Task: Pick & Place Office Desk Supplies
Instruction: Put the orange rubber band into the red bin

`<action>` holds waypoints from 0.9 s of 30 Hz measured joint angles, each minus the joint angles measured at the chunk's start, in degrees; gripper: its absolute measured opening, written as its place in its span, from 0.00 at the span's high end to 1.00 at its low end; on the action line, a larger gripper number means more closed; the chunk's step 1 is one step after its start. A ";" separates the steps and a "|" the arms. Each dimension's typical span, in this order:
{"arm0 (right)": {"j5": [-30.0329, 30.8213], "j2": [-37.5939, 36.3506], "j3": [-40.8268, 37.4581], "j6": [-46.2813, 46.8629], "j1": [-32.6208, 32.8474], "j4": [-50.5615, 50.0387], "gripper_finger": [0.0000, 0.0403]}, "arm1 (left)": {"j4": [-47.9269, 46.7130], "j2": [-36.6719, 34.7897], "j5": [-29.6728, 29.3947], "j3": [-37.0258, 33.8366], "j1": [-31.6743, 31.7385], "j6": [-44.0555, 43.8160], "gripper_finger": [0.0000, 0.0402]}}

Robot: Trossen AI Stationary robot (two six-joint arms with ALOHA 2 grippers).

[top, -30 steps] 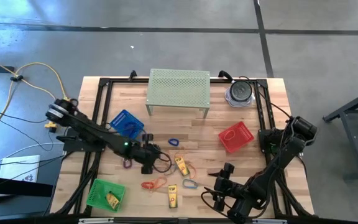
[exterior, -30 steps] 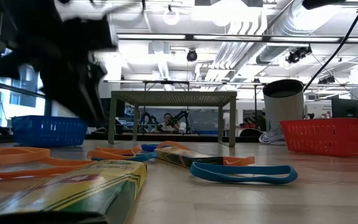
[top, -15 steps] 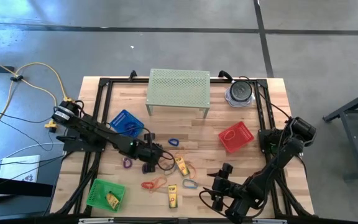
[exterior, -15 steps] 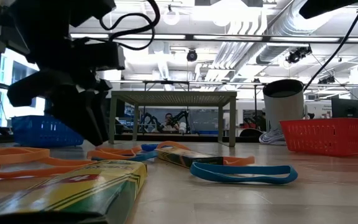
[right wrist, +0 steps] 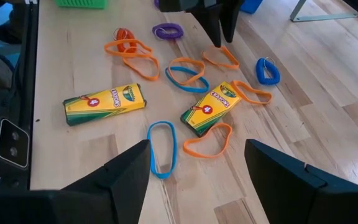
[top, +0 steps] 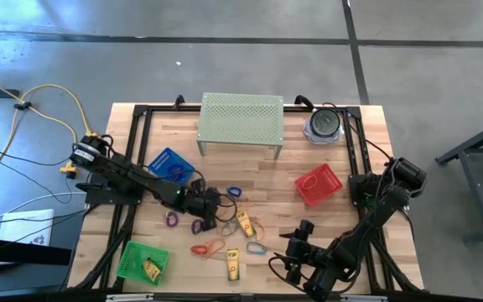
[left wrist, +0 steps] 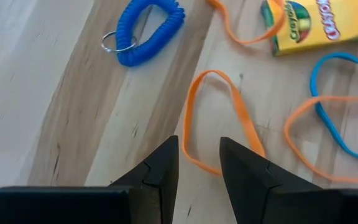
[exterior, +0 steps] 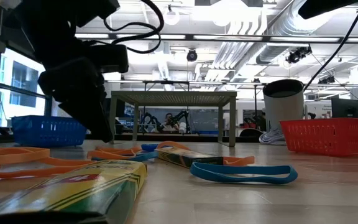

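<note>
Several thin loops and yellow crayon boxes lie flat on the table's middle. My left gripper [top: 215,206] [left wrist: 199,155] is open and points down, with a fingertip on either side of the near end of an orange loop [left wrist: 219,118] [right wrist: 220,58]. Whether the tips touch the loop does not show. A blue coiled loop [left wrist: 145,31] lies beyond it, and a crayon box [top: 243,221] [right wrist: 210,112] lies beside it. A second box [top: 232,264] and a blue loop [top: 256,247] lie nearer the near edge. My right gripper [top: 296,260] [right wrist: 197,186] waits open near the near edge.
A blue basket [top: 171,165] stands left of centre, a red basket [top: 319,184] on the right, and a green basket [top: 141,260] holding a yellow box at the near left. The pale green stand [top: 241,122] and a dark round container [top: 323,124] are along the far edge.
My left gripper has moved a little toward the table's right, over the orange loop. A purple loop that the arm covered before now shows beside it. The loops and boxes have stayed where they were.
</note>
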 joint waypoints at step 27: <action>0.00 -0.07 0.04 -0.02 0.00 0.00 0.38 | -1.62 4.81 0.36 0.22 0.03 -11.12 0.98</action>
